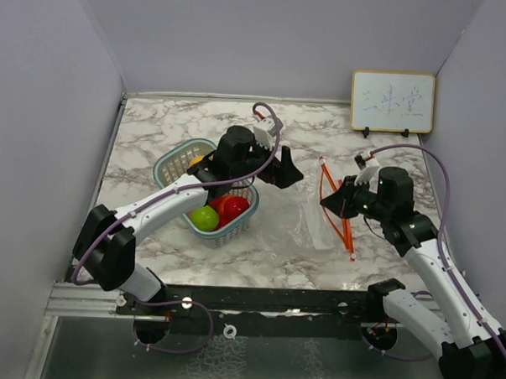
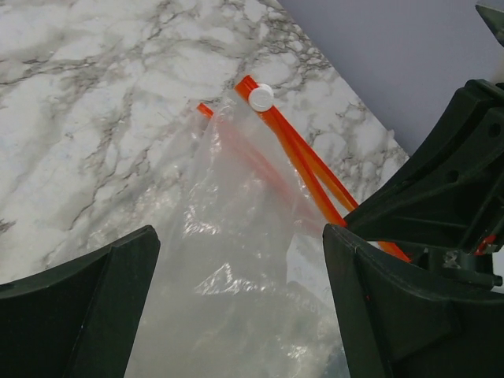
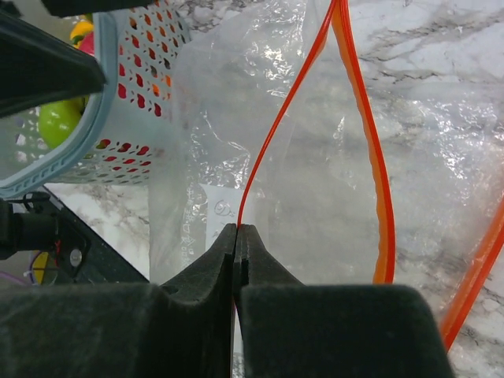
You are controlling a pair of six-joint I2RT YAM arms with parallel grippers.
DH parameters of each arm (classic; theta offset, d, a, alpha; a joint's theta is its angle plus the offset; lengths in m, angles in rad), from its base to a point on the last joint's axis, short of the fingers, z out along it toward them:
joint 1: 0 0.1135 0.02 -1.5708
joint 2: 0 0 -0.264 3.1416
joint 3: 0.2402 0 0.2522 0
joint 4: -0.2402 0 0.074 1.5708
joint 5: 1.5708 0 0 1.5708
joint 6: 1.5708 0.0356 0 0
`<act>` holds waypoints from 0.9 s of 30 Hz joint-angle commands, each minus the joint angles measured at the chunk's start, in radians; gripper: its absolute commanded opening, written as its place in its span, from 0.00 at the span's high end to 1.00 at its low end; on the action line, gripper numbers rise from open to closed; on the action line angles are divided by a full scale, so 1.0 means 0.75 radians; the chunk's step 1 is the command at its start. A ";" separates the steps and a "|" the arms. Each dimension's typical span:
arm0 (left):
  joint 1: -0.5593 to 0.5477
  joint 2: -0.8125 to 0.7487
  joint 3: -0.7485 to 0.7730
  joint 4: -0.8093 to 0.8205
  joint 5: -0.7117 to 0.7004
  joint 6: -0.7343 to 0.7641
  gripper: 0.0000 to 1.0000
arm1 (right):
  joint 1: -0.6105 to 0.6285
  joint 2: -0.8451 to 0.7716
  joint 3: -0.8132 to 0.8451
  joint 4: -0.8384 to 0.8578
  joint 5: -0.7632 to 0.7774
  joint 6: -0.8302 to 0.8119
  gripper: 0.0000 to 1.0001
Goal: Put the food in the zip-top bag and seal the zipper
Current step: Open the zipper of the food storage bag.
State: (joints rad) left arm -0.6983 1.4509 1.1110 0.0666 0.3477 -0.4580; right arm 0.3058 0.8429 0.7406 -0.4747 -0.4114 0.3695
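right hand clenched on zipper edge, left hand released above zip-top bag; thin strip could slip out, mouth collapses.

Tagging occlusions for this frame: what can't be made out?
Top view: food count, left arm covers part of the basket.
Top view: zip-top bag outline, clear film fades into the marble.
Top view: whiteboard writing, too faint.
Right wrist view: zipper below the pinch, hidden inside the shut right gripper.
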 commanded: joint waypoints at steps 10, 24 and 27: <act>-0.144 0.197 0.172 0.024 0.088 -0.126 0.19 | -0.005 0.004 0.065 0.067 -0.094 -0.041 0.99; -0.205 0.319 0.298 0.000 0.047 -0.161 0.30 | -0.005 0.011 0.089 0.095 -0.178 -0.021 0.99; -0.218 0.362 0.302 0.009 0.026 -0.162 0.38 | -0.005 0.002 0.092 0.094 -0.186 -0.020 0.99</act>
State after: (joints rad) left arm -0.8452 1.7000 1.3037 0.0589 0.3920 -0.5682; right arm 0.3058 0.8555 0.7792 -0.4412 -0.5095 0.3542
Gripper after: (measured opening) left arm 0.679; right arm 0.015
